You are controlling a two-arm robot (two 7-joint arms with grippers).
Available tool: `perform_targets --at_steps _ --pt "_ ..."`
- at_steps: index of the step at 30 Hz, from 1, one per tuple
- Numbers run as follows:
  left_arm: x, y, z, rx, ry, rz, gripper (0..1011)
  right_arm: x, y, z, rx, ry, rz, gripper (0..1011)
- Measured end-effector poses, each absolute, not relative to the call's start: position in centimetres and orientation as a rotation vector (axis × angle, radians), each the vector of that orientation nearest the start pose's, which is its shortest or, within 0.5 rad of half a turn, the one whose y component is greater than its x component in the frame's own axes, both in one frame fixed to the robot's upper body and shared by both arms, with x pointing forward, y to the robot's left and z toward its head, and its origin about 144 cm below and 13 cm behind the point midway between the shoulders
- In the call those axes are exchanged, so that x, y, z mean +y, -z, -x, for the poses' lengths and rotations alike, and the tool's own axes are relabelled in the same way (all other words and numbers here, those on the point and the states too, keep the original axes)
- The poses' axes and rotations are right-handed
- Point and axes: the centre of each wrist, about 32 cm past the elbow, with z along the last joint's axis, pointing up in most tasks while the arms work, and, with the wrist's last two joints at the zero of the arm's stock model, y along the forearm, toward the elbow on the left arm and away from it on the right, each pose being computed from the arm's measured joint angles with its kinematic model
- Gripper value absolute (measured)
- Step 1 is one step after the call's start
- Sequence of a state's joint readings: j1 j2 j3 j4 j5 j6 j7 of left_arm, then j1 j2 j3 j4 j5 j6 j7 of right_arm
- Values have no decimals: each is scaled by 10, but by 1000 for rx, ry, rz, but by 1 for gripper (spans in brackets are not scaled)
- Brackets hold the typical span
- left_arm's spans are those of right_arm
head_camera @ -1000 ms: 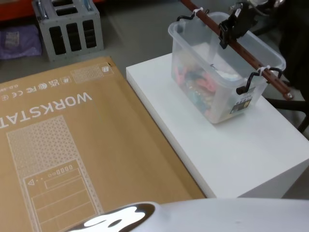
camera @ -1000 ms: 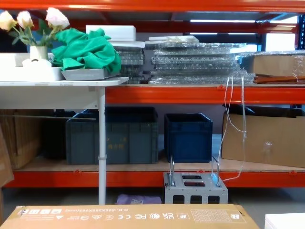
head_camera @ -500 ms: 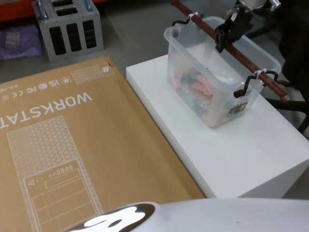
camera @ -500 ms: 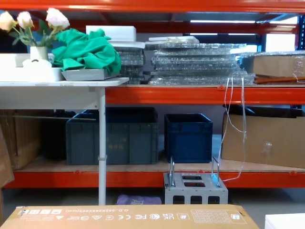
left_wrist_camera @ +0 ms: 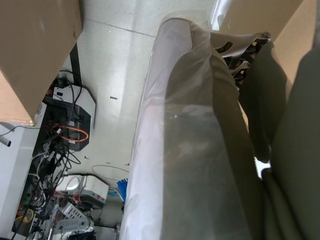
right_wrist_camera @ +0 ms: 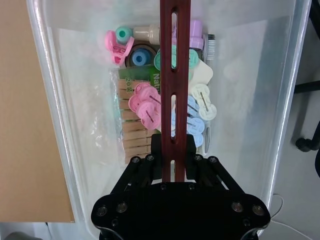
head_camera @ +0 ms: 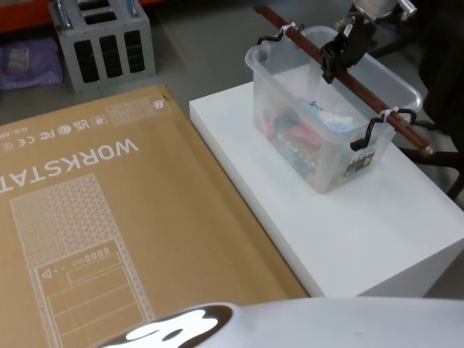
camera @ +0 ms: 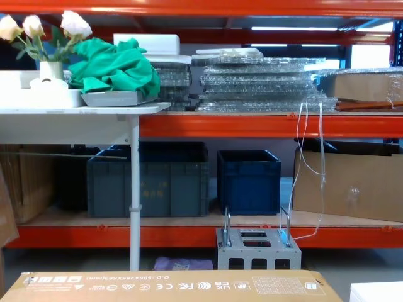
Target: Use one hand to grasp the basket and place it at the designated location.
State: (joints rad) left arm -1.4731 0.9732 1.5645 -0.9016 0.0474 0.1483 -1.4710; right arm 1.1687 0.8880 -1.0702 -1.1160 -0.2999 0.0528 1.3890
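Basket hung by its handle from the right gripper, clenched around the bar near its middle, at two o'clock in the head view. The tub looked stiff and thin-walled, lightly loaded with pegs and small bottles, so probably light. The thin bar, tied to hooks at each end, was the sensible hold; a grip off its centre would likely tilt it. Its base sat on or just above the white table. The left gripper's state could not be told
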Motion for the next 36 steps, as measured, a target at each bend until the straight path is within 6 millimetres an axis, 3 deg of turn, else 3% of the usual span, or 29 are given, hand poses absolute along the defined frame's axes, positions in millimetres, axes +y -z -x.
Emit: perform_targets --at_steps 23,29,31,36 --pt "495 -1396 -617 163 -177 -1629 0 -407 -1380 -629 -246 54 1533 238" --pt "495 -1396 -617 163 -177 -1629 0 -409 -1382 -628 -251 65 1522 376" --pt "495 -1396 -617 163 -177 -1629 0 -410 -1385 -627 -263 78 1516 477" --pt "495 -1396 -617 163 -177 -1629 0 -412 -1392 -624 -277 106 1506 619"
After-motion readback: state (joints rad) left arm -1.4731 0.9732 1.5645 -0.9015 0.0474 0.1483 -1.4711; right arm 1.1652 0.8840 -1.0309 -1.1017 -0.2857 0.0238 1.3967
